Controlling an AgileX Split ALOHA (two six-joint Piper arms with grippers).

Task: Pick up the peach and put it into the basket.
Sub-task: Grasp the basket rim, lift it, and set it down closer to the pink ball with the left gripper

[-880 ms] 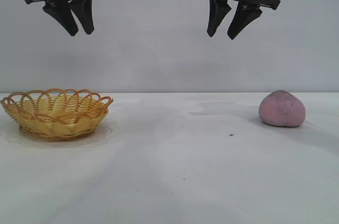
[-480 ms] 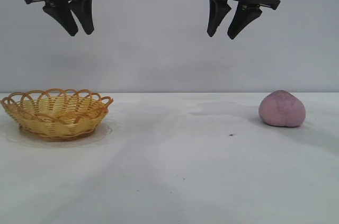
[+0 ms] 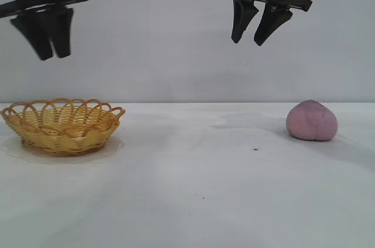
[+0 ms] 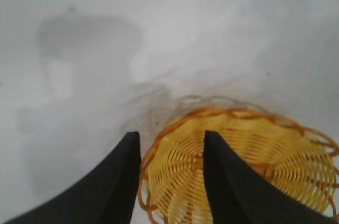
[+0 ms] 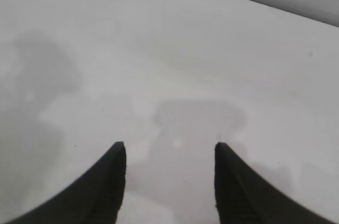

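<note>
On the white bench (image 3: 193, 201) your peach (image 3: 312, 121) sits at the right, pointed top up, nothing around it | wicker basket (image 3: 61, 125) well apart at the left, rim up | right tool (image 3: 255, 31) high above the bench, parted, holding nothing | left tool (image 3: 50, 48) above the basket, parted, holding nothing.

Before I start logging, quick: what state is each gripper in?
Left gripper: open, empty, above the basket.
Right gripper: open, empty, high above the table.
</note>
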